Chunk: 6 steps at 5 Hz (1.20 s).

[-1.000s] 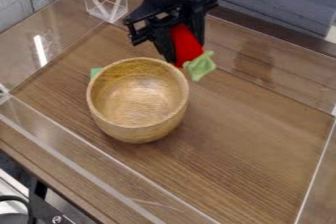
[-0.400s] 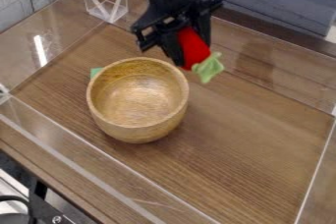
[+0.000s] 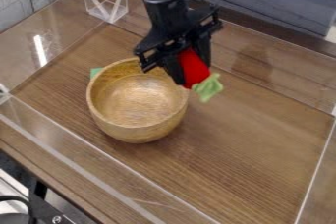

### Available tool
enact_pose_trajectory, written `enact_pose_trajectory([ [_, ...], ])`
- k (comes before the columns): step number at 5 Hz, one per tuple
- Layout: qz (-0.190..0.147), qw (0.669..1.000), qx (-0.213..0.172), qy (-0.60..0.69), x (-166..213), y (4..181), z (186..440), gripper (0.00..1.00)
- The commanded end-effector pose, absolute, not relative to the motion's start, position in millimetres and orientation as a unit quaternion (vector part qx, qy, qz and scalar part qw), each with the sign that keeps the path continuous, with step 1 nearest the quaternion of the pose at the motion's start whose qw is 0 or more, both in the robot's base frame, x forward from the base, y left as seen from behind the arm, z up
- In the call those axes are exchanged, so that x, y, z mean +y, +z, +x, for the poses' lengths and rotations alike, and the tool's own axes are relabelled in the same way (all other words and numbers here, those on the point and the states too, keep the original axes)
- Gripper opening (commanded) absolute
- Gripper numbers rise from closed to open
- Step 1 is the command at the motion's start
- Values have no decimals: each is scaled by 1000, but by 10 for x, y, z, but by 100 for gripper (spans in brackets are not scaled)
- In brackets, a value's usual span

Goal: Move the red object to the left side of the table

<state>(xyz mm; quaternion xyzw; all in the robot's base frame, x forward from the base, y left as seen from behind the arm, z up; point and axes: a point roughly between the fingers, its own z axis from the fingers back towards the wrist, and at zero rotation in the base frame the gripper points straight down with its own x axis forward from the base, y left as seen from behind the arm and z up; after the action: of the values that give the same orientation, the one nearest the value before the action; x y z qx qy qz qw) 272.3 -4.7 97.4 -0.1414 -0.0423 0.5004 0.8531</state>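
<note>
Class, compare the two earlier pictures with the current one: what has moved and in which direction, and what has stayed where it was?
The gripper, still shut on the red object, has come down and slightly toward the camera, so the fruit now hangs just beside the wooden bowl's far right rim. Nothing was let go. The bowl and the green piece behind it have not moved.

gripper (image 3: pixel 182 59) lower and nearer, red object (image 3: pixel 195 69) carried down beside bowl (image 3: pixel 137 98)
</note>
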Motion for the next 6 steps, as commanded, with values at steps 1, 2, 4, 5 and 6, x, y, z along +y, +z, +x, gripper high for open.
enact_pose_trajectory([
  [1, -163, 857, -66, 485, -180, 1110, 2739, 0],
  [2, -174, 865, -66, 467, -220, 1147, 2825, 0],
  [4, -187, 856, -73, 477, -162, 1344, 2891, 0],
  [5, -190, 839, -83, 503, -21, 1509, 2849, 0],
  [6, -196, 828, -91, 517, -34, 1553, 2868, 0],
])
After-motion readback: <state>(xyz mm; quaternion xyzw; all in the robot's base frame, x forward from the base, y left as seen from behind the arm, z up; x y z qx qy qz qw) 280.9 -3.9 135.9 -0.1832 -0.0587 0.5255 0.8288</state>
